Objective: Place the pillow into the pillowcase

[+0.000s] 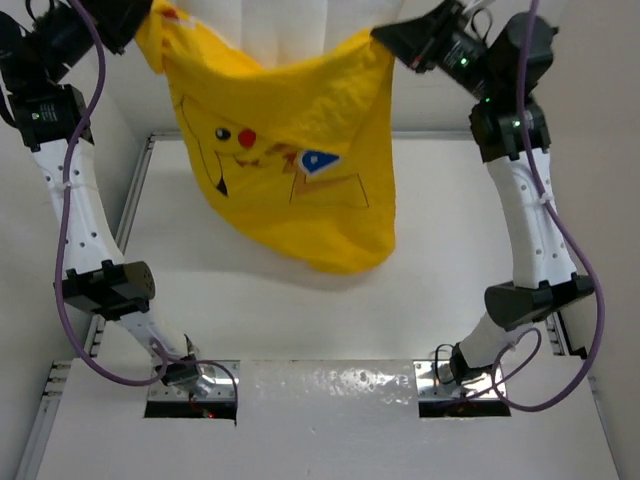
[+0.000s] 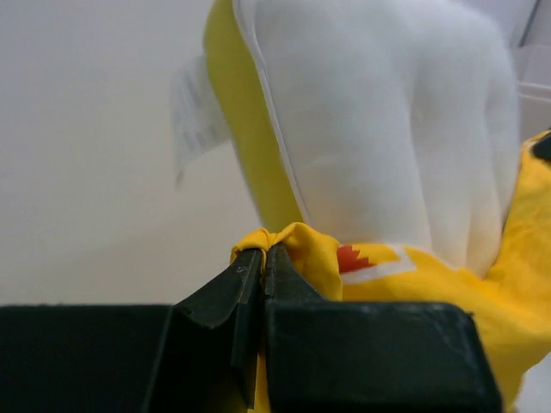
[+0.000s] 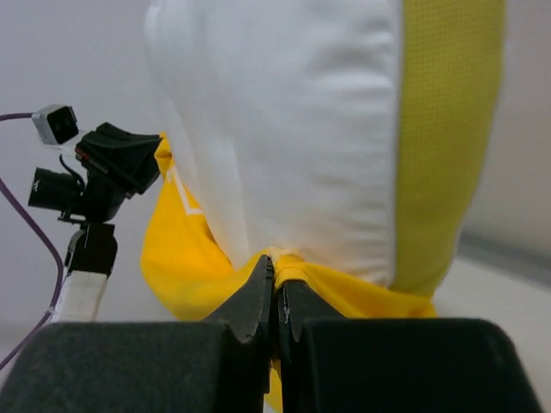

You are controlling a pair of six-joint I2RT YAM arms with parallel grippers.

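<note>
Raised high, left gripper [image 2: 263, 252] and right gripper [image 3: 275, 265] each clamp the hanging pillowcase [image 1: 290, 190] rim, pillow [image 2: 387, 129] poking out.

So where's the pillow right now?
Top middle of the top view: the pillow sticks up out of the pillowcase, which hangs above the table, pinched in the shut jaws of the left arm and right arm.

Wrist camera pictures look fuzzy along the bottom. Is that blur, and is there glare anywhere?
Left wrist: the left gripper is close, dark and soft; the pillow is nearly washed out. Right wrist: the right gripper is likewise soft, the pillowcase beyond sharper. Top external: glare on the shiny strip at the near edge.
</note>
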